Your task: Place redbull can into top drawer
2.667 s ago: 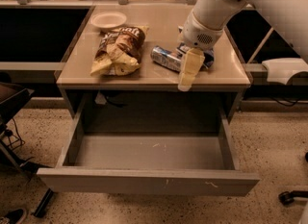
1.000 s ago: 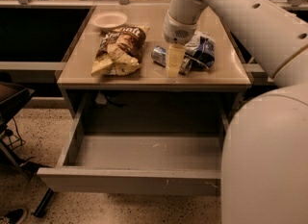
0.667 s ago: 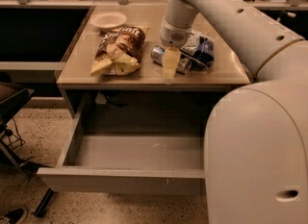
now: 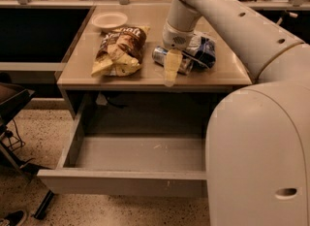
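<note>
On the table (image 4: 220, 72) lies redbull can (image 4: 161, 55); claw (image 4: 170, 74) just above.

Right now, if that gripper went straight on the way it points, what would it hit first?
Likely the redbull can lying under the gripper, though depth is unclear and it may meet the table beside it.

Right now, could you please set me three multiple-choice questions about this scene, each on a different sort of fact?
1. Where is the redbull can? A on the table, just behind the gripper; B on the floor; C lifted in the air.
2. How many snack bags lie on the table? A one; B two; C four.
3. The top drawer is: A shut; B pulled open; C lying on the floor.
Key: 1 A, it lies beside the blue-and-white bag; 2 B, that plus a brown bag; 3 B, its inside shows below the table.
</note>
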